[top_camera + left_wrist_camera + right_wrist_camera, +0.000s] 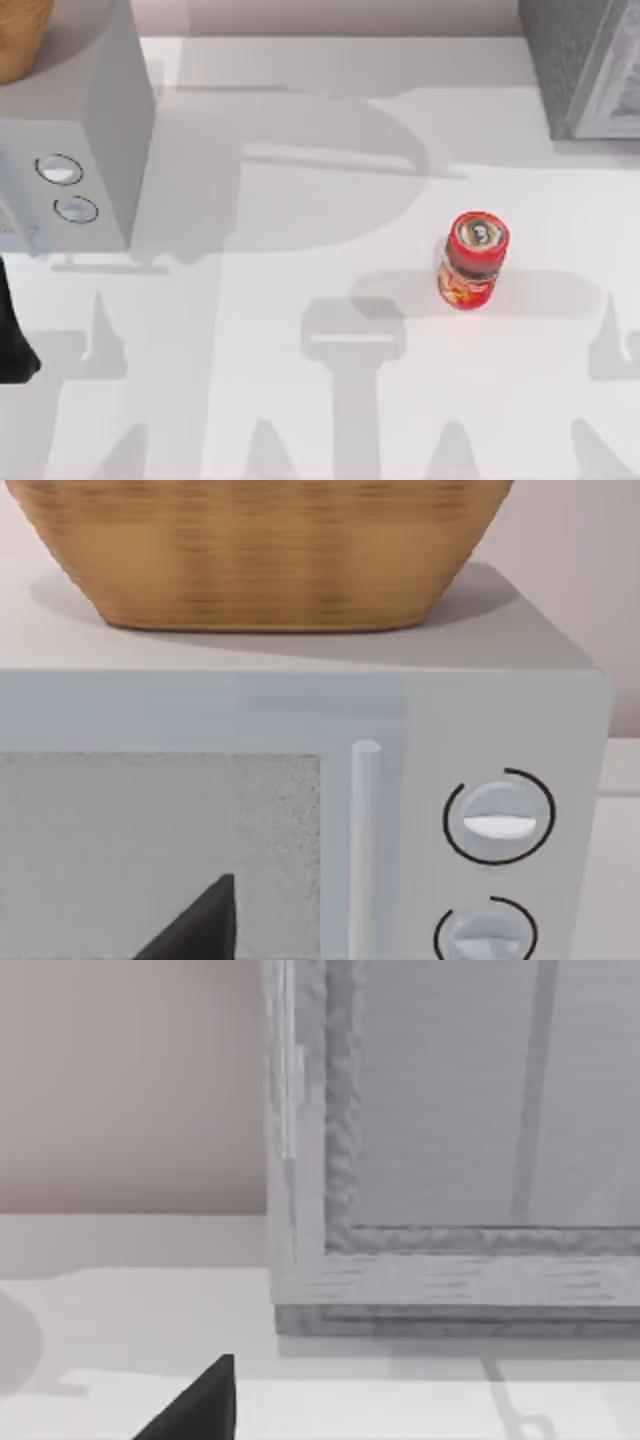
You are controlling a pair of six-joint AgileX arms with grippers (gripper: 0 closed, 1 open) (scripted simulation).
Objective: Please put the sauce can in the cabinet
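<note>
Upright, sauce can (473,259) alone on white table (300,400), cabinet (580,60) far right, tool states untellable.

Sauce can (474,259) upright on white table (300,400), right of centre, standing alone. Cabinet (585,65) at far right corner, well apart from can. Light-grey box w/ two round knobs (75,150) at far left, basket (18,35) on top.

I see a plain light-grey box with two round knobs (75,150) at the table's (300,400) left, a woven tan basket (265,550) resting on top.
</note>
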